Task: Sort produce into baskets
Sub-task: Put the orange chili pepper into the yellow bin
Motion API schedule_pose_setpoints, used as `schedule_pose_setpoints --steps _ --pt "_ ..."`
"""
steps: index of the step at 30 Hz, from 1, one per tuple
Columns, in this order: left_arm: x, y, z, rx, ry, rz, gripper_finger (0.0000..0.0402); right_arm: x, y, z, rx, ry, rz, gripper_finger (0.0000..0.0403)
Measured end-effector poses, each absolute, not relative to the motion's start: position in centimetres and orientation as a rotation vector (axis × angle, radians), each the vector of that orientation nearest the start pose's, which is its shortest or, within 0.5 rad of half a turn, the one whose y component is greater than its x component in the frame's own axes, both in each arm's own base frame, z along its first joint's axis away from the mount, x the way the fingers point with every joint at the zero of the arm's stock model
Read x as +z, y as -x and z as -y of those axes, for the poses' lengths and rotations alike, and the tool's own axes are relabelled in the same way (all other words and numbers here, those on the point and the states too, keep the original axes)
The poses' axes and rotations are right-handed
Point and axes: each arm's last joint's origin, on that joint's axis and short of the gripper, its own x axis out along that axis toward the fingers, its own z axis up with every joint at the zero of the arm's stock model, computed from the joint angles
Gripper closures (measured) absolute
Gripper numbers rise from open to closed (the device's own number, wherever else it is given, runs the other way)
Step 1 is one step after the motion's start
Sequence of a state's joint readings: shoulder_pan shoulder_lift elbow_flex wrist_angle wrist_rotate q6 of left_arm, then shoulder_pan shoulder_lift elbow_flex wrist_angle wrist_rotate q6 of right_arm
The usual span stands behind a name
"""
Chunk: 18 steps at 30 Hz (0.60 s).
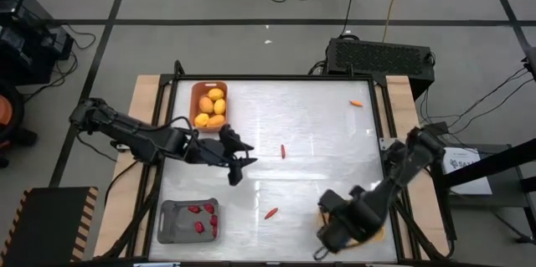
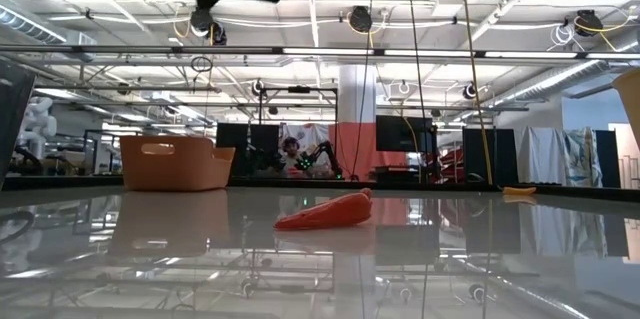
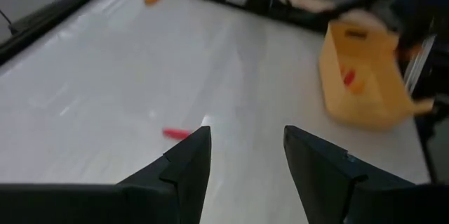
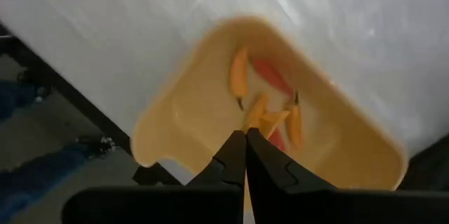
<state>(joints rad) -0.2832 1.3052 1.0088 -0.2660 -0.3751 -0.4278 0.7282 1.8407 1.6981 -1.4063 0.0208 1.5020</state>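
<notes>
Here we see the right gripper (image 4: 245, 140) pinched together on an orange chilli (image 4: 257, 114) above the yellow basket (image 4: 168, 129). Our left gripper (image 1: 239, 160) hangs parted over the table, a red chilli (image 3: 176, 133) lying beyond. In the high view the arm mostly hides that basket.

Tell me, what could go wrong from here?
The right gripper is shut on an orange chilli above the yellow basket, which sits at the table's corner; a nudge might push it off. The open left gripper may brush the orange basket beside it, full of mangoes.
</notes>
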Motion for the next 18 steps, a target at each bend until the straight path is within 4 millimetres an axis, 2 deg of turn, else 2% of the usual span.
schedule_pose_setpoints --steps 4,8,13,18 --pt "30.0 -28.0 6.3 0.209 0.272 -0.426 0.0214 26.8 -24.6 -24.8 -0.621 -0.708 -1.419 0.0402" --pt "30.2 -28.1 6.0 0.212 0.291 -0.404 0.0214 25.5 -23.8 -25.9 -0.634 -0.767 -1.401 0.0403" --pt "30.2 -28.1 6.1 0.208 0.319 -0.403 0.0214 24.6 -23.1 -26.0 -0.704 -0.788 -1.397 0.0392" --pt "30.2 -28.1 6.2 0.176 0.382 -0.413 0.0214 24.6 -22.9 -25.8 -0.703 -0.731 -1.416 0.0373"
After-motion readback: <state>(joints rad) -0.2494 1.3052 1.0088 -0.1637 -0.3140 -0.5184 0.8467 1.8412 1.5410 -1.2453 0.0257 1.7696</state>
